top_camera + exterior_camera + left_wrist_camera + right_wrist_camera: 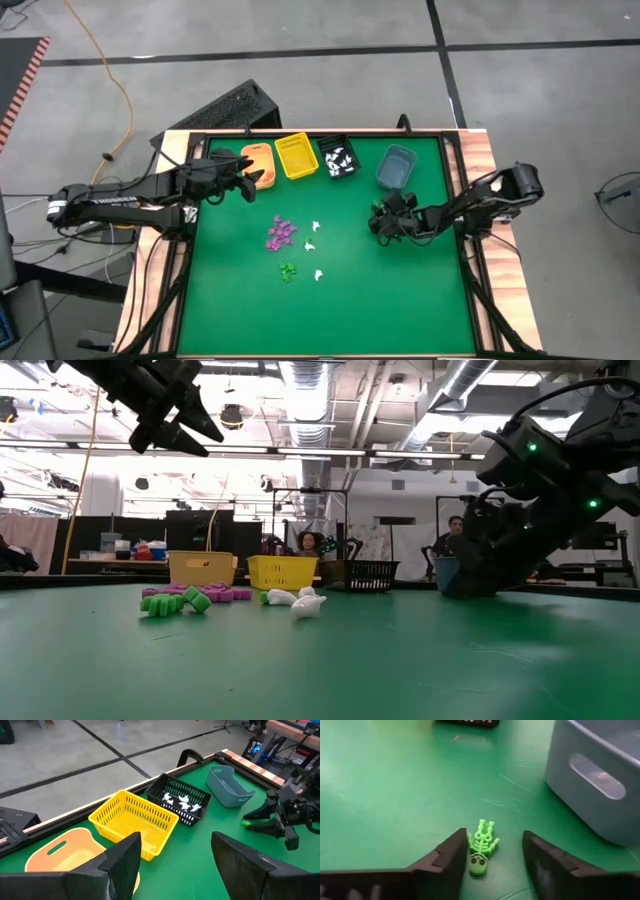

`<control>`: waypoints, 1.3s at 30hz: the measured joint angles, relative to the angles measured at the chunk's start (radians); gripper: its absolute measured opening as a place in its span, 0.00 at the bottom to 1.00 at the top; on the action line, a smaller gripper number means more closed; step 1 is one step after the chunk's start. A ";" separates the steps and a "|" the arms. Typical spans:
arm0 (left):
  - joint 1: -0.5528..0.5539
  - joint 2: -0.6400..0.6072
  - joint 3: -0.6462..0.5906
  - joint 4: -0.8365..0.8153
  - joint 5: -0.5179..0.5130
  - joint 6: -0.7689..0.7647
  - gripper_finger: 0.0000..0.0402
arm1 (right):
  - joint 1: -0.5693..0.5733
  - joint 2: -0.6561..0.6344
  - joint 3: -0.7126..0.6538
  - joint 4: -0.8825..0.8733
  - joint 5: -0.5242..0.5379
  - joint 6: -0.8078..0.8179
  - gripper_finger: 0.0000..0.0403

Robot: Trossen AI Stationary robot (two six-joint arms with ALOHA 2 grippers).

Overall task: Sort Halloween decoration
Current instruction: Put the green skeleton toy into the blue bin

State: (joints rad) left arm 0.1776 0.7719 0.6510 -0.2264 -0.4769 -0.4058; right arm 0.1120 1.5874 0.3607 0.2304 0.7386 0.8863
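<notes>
A green skeleton trinket (481,847) lies flat on the green mat between the open fingers of my right gripper (495,841), which is low over the mat near the blue-grey bin (397,166). More trinkets lie mid-table: a purple cluster (282,233), a few white ones (312,243) and a green one (287,270). White trinkets (181,801) sit in the black bin (338,157). My left gripper (252,178) hangs open, raised over the orange bin (258,160). My right gripper has its fingers level, low over the mat, on either side of the green skeleton. The inner side of one finger (456,851) stands right beside the skeleton's ribs (476,840); whether they touch, I cannot tell. The skeleton lies flat on the mat.
Four small bins stand in a row along the far edge: orange, yellow (295,155), black, blue-grey. A wooden rim (480,170) frames the mat. The near third of the mat (330,320) is bare. People sit in the room beyond the table (310,543).
</notes>
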 joint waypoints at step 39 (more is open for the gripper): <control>0.000 0.000 0.000 0.001 -0.033 0.000 0.58 | -0.369 -0.666 0.000 -0.254 -0.027 -0.241 0.15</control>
State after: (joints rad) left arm 0.1776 0.7719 0.6510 -0.2256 -0.5098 -0.4057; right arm -0.2570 0.9210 0.3611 -0.0237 0.7116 0.6449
